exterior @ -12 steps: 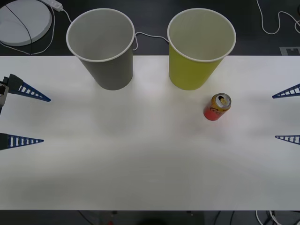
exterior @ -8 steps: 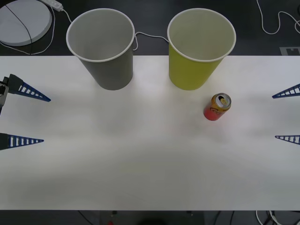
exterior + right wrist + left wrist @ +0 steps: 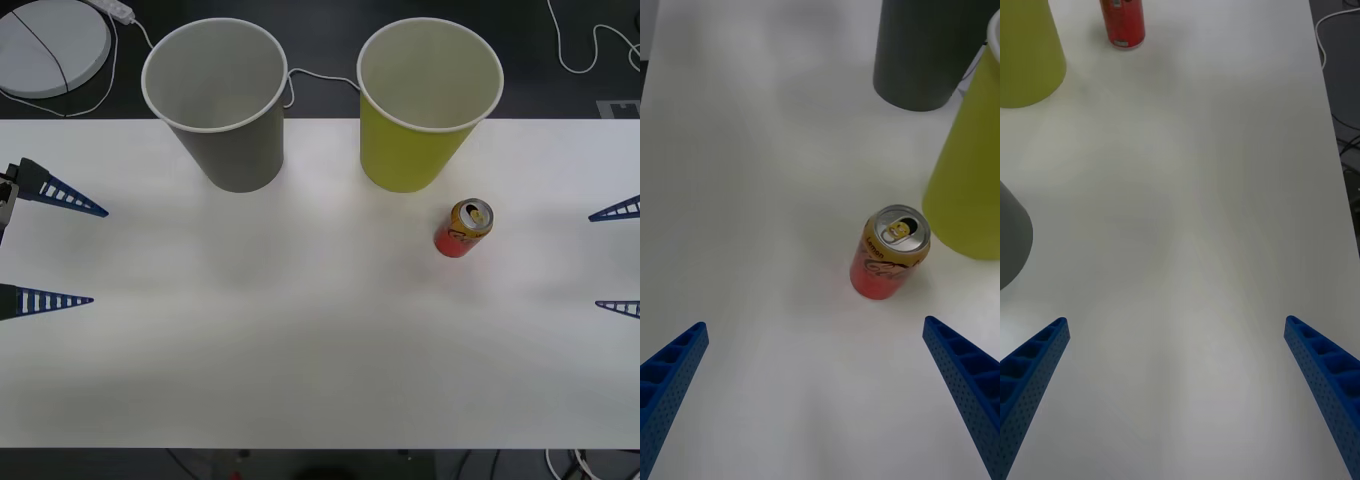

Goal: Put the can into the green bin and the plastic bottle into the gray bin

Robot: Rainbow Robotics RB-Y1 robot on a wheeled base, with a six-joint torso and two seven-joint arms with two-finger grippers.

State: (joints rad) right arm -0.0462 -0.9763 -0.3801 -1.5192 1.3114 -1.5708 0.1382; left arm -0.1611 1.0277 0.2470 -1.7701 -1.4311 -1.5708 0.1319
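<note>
Can [image 3: 463, 228]: 1 pc, upright on table [image 3: 300, 360], just front-right of green bin [image 3: 428, 105], not touching. R wrist view adds pull-tab lid and "Lemon" lettering. Gray bin [image 3: 215, 100]: 1 pc, left of green, w/ gap between. Left gripper [image 3: 45, 245] at table's left edge, fingers apart, holding nothing. Right gripper [image 3: 618, 258] at right edge, fingers apart, holding nothing. Bare tabletop between grippers.

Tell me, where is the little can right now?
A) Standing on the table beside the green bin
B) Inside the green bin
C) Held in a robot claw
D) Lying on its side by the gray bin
A: the can stands upright on the table, next to the green bin, with both sets of jaws open and well away from it.
</note>
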